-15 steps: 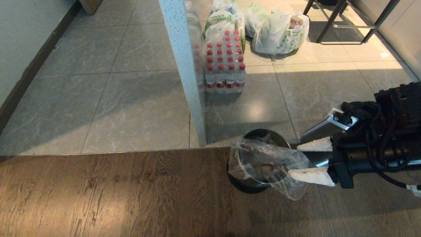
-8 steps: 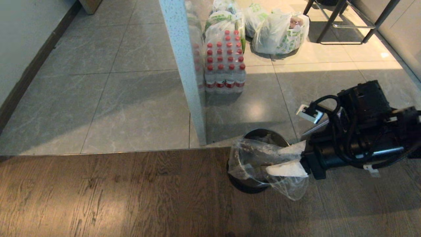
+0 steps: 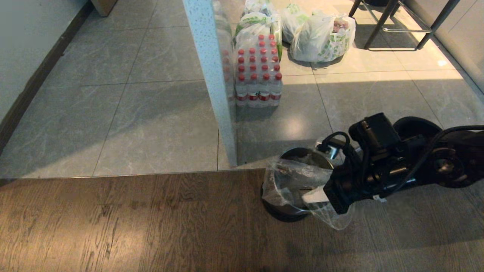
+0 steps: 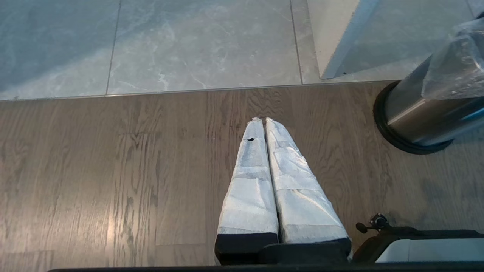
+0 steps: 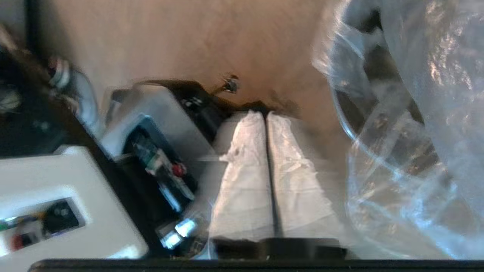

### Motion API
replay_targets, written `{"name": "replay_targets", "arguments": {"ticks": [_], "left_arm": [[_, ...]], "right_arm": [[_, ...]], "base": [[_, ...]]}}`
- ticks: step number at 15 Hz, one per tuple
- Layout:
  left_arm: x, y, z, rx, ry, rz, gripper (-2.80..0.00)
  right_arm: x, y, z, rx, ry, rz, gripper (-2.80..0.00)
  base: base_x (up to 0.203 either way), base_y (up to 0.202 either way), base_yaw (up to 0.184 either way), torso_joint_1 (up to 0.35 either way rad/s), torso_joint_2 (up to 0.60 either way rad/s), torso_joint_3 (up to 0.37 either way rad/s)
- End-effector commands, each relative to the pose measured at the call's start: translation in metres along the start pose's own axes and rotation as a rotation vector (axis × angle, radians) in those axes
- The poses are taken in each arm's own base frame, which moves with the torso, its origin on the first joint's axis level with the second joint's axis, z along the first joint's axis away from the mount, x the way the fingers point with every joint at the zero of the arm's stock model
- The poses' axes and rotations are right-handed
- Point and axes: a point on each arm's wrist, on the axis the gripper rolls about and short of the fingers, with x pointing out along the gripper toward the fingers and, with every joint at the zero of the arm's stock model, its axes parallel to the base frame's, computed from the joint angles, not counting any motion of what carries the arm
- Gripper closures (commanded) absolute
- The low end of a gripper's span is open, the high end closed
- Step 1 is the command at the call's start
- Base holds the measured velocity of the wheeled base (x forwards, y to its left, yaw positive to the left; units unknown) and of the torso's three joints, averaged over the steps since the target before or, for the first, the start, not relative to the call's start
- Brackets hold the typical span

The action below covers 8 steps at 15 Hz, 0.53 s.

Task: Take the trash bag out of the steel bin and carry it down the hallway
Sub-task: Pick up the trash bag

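Note:
The steel bin (image 3: 302, 152) stands on the wood floor at the tile edge, lined with the clear trash bag (image 3: 293, 177), whose film hangs over the rim on the right. My right gripper (image 3: 304, 197) reaches in from the right. Its white fingers are pressed together in that loose overhanging film, just over the bin's near rim. In the right wrist view the shut right gripper (image 5: 266, 113) has the trash bag (image 5: 416, 151) bulging beside it. My left gripper (image 4: 263, 120) is shut on nothing above bare wood floor, left of the steel bin (image 4: 412, 113) and trash bag (image 4: 457, 64).
A speckled white pillar (image 3: 211, 75) with a glass panel rises just behind the bin. Beyond it stand a pack of red-capped water bottles (image 3: 259, 71), white grocery bags (image 3: 321, 36) and black furniture legs (image 3: 389, 22). A wall with a dark baseboard (image 3: 30, 87) runs along the left.
My right gripper moved left over the bin's rim, rolled, and closed from wide open to shut in the bag's overhanging film. The bin and bag stayed put.

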Motion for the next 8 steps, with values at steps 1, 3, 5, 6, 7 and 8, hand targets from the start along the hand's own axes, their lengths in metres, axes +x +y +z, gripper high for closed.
{"name": "replay_targets", "arguments": {"ticks": [1,3,5,6,7,8], "left_arm": [[0.0,0.0,0.0,0.0,0.001,0.001,0.0],[0.0,0.0,0.0,0.0,0.001,0.001,0.0],[0.0,0.0,0.0,0.0,0.001,0.001,0.0],[0.0,0.0,0.0,0.0,0.001,0.001,0.0],[0.0,0.0,0.0,0.0,0.001,0.001,0.0],[0.0,0.0,0.0,0.0,0.001,0.001,0.0]], "right_arm": [[0.019,-0.004,-0.004,0.014,0.053,0.003,0.0],[0.03,-0.007,-0.005,0.015,0.071,0.003,0.0],[0.038,-0.012,-0.003,0.016,0.076,0.004,0.0],[0.044,-0.015,-0.003,0.019,0.083,0.004,0.0],[0.049,-0.017,-0.002,0.021,0.087,0.005,0.0],[0.054,-0.021,-0.002,0.022,0.087,0.001,-2.8]], "base": [[0.0,0.0,0.0,0.0,0.0,0.0],[0.0,0.0,0.0,0.0,0.0,0.0],[0.0,0.0,0.0,0.0,0.0,0.0],[0.0,0.0,0.0,0.0,0.0,0.0],[0.0,0.0,0.0,0.0,0.0,0.0],[0.0,0.0,0.0,0.0,0.0,0.0]]}}
